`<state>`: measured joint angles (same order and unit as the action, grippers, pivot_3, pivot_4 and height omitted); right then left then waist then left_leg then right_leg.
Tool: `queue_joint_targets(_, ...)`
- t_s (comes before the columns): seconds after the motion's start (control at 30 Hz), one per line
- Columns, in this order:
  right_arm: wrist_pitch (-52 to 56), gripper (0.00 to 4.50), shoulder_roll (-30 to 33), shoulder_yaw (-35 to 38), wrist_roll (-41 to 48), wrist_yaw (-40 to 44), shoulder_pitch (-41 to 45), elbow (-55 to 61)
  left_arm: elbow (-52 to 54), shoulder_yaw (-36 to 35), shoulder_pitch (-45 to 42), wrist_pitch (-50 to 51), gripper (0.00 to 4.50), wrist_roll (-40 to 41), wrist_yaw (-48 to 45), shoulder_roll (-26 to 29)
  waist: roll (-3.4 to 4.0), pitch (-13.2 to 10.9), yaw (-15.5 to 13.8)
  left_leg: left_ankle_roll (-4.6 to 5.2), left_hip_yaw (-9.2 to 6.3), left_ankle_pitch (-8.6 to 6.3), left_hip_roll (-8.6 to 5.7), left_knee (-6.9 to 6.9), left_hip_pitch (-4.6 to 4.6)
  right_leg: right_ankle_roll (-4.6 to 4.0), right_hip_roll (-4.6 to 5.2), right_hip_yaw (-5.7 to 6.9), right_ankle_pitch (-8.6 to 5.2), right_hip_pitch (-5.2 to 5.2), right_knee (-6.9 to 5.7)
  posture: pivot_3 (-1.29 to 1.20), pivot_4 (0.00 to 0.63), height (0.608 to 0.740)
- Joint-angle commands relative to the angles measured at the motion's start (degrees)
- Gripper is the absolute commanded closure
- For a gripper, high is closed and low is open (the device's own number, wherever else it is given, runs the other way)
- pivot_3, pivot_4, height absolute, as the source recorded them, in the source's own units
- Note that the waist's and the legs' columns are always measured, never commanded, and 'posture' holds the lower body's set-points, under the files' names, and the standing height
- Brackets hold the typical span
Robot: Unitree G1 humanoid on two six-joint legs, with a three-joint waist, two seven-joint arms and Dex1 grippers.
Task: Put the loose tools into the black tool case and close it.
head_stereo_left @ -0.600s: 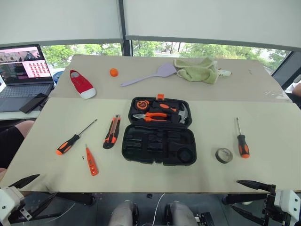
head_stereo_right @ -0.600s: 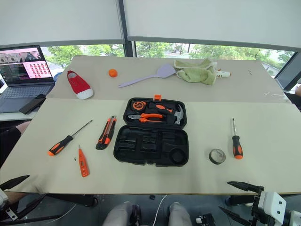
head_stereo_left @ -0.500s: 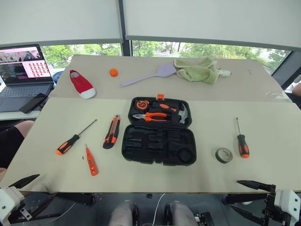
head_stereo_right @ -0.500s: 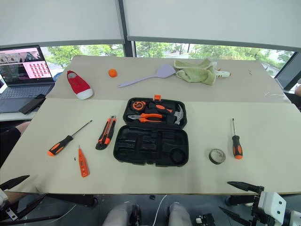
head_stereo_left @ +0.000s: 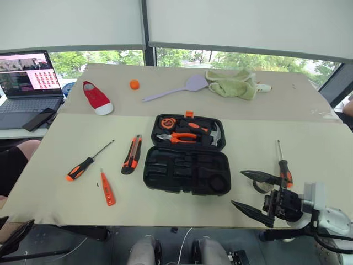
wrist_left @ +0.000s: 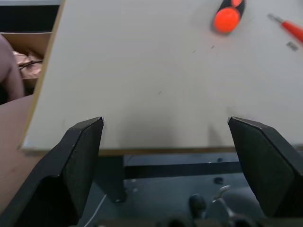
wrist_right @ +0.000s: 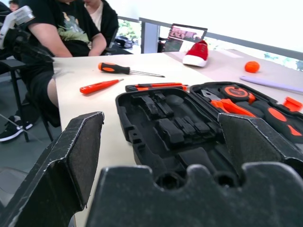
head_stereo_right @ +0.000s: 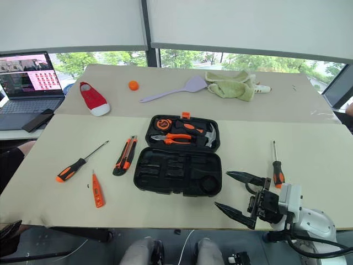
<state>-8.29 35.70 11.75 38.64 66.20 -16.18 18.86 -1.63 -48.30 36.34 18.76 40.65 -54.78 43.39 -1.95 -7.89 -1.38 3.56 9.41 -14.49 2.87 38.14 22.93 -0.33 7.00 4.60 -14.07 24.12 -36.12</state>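
Two halves of the open case point(head_stereo_left: 186, 161) lie flat at the centre of the frame on the table point(head_stereo_left: 55, 193); its upper half holds pliers point(head_stereo_left: 177, 136), a tape measure point(head_stereo_left: 167, 122) and a hammer point(head_stereo_left: 212, 132), and its lower half shows bare slots. Left of it we see a knife point(head_stereo_left: 131, 154), a small orange screwdriver point(head_stereo_left: 106, 188) and a long screwdriver point(head_stereo_left: 87, 162). At lower right we see the right gripper point(head_stereo_left: 252, 192), fingers spread wide and holding nothing, pointing toward the case's lower right corner. Just behind it lie a tape roll point(head_stereo_left: 259, 185), partly hidden, and a second screwdriver point(head_stereo_left: 283, 165). In the left wrist view the left gripper point(wrist_left: 165, 156) hangs fully parted and empty at the table's near edge. At upper left we see a laptop point(head_stereo_left: 27, 80) and a red shoe point(head_stereo_left: 97, 97).
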Motion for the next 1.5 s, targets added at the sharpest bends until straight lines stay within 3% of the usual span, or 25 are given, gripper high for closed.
queue_joint_targets(0.03,-0.75,0.02,-0.63,0.28,-0.61,0.61,0.98,-0.43,8.33,1.75,-2.67,7.47,0.00,0.35,1.73,6.10,-0.08,0.04,-0.15,-0.04,-0.02,0.02,0.00,0.00,0.00,-0.02,0.00,0.02,0.02,-0.01,0.00,0.00,0.150,0.740)
queue_joint_targets(0.17,-1.39,0.02,-1.94,-1.09,-2.56,0.60,1.95,-1.82,8.86,11.72,-15.45,15.99,0.00,-2.06,6.90,13.05,0.04,0.06,0.23,-0.05,0.04,0.03,-0.03,0.01,-0.05,0.05,-0.04,-0.05,0.10,-0.07,-0.01,0.00,0.150,0.740)
queue_joint_targets(0.3,-1.51,0.02,-3.22,-1.65,-3.60,-0.19,2.96,-2.42,2.55,23.56,-31.80,20.30,0.00,-7.05,11.21,14.29,0.36,0.02,0.31,-0.39,0.07,0.25,-0.07,0.01,-0.04,0.34,-0.44,0.00,0.30,-0.08,-0.12,0.00,0.150,0.740)
queue_joint_targets(0.43,-1.44,0.02,-3.77,-1.59,-4.18,-0.74,2.38,-1.87,-1.90,30.37,-39.20,21.04,0.00,-10.77,9.16,14.73,0.30,0.01,1.82,-0.47,0.24,0.56,-0.01,0.00,0.09,0.33,-0.72,-0.18,0.30,-0.01,-0.39,0.00,0.150,0.740)
queue_joint_targets(0.53,-1.38,0.00,-4.20,-1.03,-4.38,-1.97,1.77,-1.18,-4.33,33.56,-41.45,22.15,0.66,-12.88,6.42,16.66,0.30,0.00,2.15,-0.33,0.24,0.64,0.00,0.00,0.04,0.29,-0.78,-0.22,0.13,0.06,-0.64,0.00,0.150,0.740)
queue_joint_targets(0.77,-1.00,0.00,-4.86,-1.02,-4.59,-4.18,1.03,0.65,-8.88,36.20,-44.13,18.74,3.25,-16.53,1.14,19.06,0.30,-0.01,1.86,-0.78,0.23,0.41,0.00,0.00,-0.03,0.21,-0.71,-0.26,0.03,0.08,-0.79,0.00,0.150,0.740)
queue_joint_targets(0.83,-0.78,0.00,-4.90,-1.07,-4.65,-4.55,1.06,0.85,-10.00,36.69,-44.09,17.08,3.70,-17.93,-0.26,19.88,0.30,-0.01,1.80,-0.77,0.23,0.40,-0.01,0.00,-0.02,0.21,-0.69,-0.26,0.03,0.08,-0.78,0.00,0.150,0.740)
queue_joint_targets(1.07,-0.57,0.00,-4.23,-0.25,-4.33,-5.70,0.71,1.77,-12.09,30.64,-47.50,2.04,3.70,-16.03,-4.93,15.44,0.27,-0.02,1.18,-0.75,0.21,0.40,-0.03,0.04,0.02,0.21,-0.60,-0.23,0.03,0.09,-0.78,0.00,0.150,0.740)
queue_joint_targets(1.13,-0.34,0.00,-3.13,1.34,-3.80,-5.67,0.50,2.20,-9.13,29.24,-49.89,-0.21,3.70,-12.18,-10.79,14.82,0.24,-0.04,0.88,-0.71,0.19,0.38,-0.02,0.15,0.06,0.21,-0.60,-0.20,0.03,0.09,-0.79,0.00,0.150,0.740)
queue_joint_targets(1.23,1.07,0.00,-0.45,4.63,-2.83,-5.68,1.10,1.52,-1.21,37.98,-55.76,-1.95,3.70,-12.10,-19.55,14.25,0.26,-0.08,0.45,-0.60,0.12,0.33,-0.02,0.46,0.27,0.26,-0.59,-0.07,0.02,0.09,-0.85,0.00,0.150,0.740)
queue_joint_targets(1.3,2.21,0.00,1.27,5.90,-2.40,-5.47,1.93,0.73,1.18,45.04,-61.46,-1.29,3.70,-14.49,-21.19,11.05,0.30,-0.09,-0.02,-0.47,0.10,0.25,-0.05,0.73,0.32,0.38,-0.55,0.00,0.01,0.01,-0.91,0.00,0.150,0.740)
queue_joint_targets(1.5,5.96,0.00,3.94,7.38,-1.59,-6.39,4.62,1.12,-4.44,63.09,-75.22,-9.62,3.70,-30.68,-19.88,-0.88,0.33,-0.07,0.13,0.10,0.21,0.43,-0.19,0.87,0.32,0.55,-0.74,-0.31,0.10,-0.04,-0.88,0.00,0.150,0.740)
